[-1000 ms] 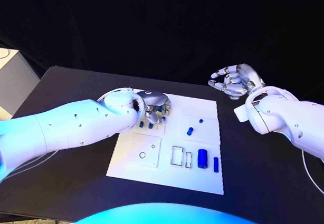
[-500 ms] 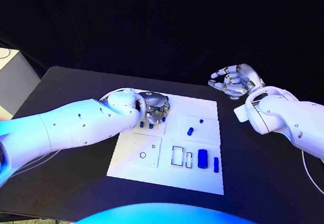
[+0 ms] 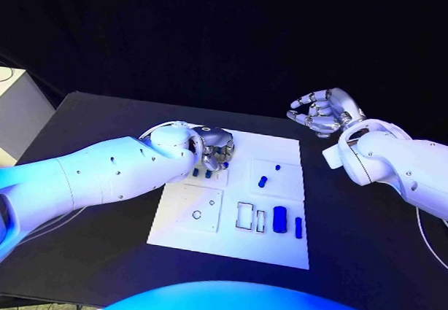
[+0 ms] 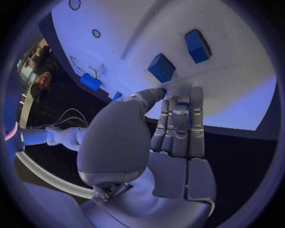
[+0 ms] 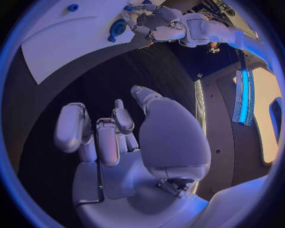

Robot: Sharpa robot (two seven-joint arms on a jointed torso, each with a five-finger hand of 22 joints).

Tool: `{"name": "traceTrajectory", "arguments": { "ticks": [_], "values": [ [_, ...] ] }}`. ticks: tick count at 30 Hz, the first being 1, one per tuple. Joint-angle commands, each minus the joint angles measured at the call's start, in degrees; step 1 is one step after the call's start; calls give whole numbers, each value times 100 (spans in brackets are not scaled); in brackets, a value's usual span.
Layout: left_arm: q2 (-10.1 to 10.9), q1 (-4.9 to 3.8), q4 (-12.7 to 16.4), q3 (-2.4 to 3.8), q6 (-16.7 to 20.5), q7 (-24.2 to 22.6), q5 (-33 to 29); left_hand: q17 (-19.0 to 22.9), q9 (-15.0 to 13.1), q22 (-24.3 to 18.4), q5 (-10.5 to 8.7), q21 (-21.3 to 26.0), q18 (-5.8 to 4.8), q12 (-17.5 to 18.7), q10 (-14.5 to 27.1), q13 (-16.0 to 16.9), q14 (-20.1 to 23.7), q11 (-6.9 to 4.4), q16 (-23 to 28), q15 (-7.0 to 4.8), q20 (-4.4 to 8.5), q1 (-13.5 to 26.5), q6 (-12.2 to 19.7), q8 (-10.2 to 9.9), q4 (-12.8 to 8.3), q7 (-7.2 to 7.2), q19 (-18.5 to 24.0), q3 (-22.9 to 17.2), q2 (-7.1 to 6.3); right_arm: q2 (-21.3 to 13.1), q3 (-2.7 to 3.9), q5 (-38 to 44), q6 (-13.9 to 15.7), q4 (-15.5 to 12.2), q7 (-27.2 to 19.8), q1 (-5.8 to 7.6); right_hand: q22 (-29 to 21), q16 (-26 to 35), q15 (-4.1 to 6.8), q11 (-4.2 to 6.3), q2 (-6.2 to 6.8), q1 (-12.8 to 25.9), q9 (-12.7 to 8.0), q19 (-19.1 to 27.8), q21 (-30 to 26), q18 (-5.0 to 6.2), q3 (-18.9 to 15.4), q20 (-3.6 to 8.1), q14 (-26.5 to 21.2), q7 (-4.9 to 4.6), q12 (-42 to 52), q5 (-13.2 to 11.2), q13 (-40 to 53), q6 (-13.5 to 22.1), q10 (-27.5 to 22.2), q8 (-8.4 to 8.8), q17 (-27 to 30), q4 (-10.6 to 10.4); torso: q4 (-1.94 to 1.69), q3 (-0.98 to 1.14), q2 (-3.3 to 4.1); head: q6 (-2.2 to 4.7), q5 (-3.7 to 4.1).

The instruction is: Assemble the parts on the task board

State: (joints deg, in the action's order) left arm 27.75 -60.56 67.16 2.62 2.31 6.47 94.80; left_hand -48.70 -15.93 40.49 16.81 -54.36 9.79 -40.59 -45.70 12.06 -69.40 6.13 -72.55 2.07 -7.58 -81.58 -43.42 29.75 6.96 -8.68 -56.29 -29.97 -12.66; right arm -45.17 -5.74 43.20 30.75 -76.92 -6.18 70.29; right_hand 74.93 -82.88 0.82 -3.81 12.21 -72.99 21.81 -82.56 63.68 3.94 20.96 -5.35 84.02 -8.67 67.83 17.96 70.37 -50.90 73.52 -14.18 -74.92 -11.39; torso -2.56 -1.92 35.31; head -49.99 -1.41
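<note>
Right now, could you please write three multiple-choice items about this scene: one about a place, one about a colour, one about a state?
1. Where is the left hand?
A. Over the task board's far left corner
B. Off the table
C. On the grey box

2. What colour are the parts?
A. Red
B. Blue
C. Green

3. How is the right hand?
A. Holding a part
B. Pressing the board
C. Raised, holding nothing

Answers: 1 A, the head view shows it over that corner. 2 B, the pieces look blue. 3 C, its curled fingers hold nothing, beyond the board.
</note>
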Motion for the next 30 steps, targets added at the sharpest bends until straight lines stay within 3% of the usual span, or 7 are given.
{"name": "traceTrajectory", "arguments": {
  "ticks": [1, 17, 30],
  "values": [
    [-23, 7, -7, -5, -59, 7, -44, -24, 9, 8, -28, -34, 75, 2, -31, -9, 19, -5, -33, -4, -7, -15, 27, -29, -7, 11, 33, -30, 35, 9, 2, 6, -59, -3, -68, -2, 406, 15, -31, 0, -3, -35, 5, -4, 14, 86, 7, 13, 249, -7, -22, 22, 5, 40, -14, -18, -463, -19, -3, 0, -3, -1, -4],
    [-58, 7, -5, -8, -206, -109, -170, -144, 56, 88, -68, -144, 81, 92, -216, -107, -97, -109, -219, -88, 39, 27, -177, -140, -43, 75, 61, -70, 42, 25, 2, 6, -71, 6, -67, -2, 406, 16, -31, 0, -4, -34, 5, -4, 12, 86, 7, 13, 250, -7, -24, 23, 3, 39, -14, -22, -462, -23, -1, 0, -1, -1, 13],
    [-67, 7, -19, -8, -249, -102, -247, -198, 66, 104, -82, -168, 77, 142, -259, -140, -141, -101, -276, -84, 50, 52, -247, -180, -39, 62, 61, -81, 62, 30, 2, 6, -73, 12, -68, -3, 406, 16, -31, 0, -4, -34, 5, -4, 12, 86, 7, 13, 250, -7, -24, 23, 3, 39, -14, -22, -462, -23, -2, 0, -4, -1, 28]
  ]
}}
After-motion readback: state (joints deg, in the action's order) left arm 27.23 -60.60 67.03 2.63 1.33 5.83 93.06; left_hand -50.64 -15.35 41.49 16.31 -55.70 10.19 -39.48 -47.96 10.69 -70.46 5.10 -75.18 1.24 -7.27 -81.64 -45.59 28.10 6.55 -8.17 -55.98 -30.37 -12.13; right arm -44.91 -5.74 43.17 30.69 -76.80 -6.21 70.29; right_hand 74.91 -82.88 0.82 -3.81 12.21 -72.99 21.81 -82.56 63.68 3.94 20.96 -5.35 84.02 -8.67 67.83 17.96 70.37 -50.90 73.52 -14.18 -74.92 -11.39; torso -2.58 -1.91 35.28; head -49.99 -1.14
